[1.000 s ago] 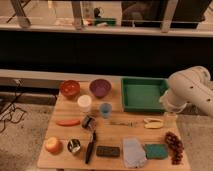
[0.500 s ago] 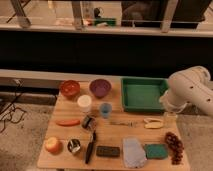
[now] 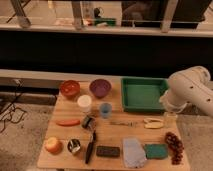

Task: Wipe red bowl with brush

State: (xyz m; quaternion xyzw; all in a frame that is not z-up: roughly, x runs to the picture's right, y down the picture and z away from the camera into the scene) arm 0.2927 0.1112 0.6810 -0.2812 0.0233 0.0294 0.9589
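The red bowl (image 3: 70, 88) sits at the back left of the wooden table (image 3: 115, 137), next to the purple bowl (image 3: 100, 88). The brush (image 3: 90, 146), a slender black stick, lies near the front edge, pointing front to back, between a small metal cup (image 3: 74, 146) and a flat black block (image 3: 108, 151). My white arm (image 3: 192, 90) reaches in from the right. My gripper (image 3: 170, 118) hangs at the table's right side, just in front of the green tray (image 3: 143, 93), far from both bowl and brush.
A white cup (image 3: 84, 103), a blue cup (image 3: 105, 110), a carrot (image 3: 68, 122), a silver-and-black cylinder (image 3: 88, 122), an apple (image 3: 53, 145), a grey cloth (image 3: 134, 152), a green sponge (image 3: 156, 150), grapes (image 3: 174, 146) and a pale banana-like piece (image 3: 153, 123) lie on the table.
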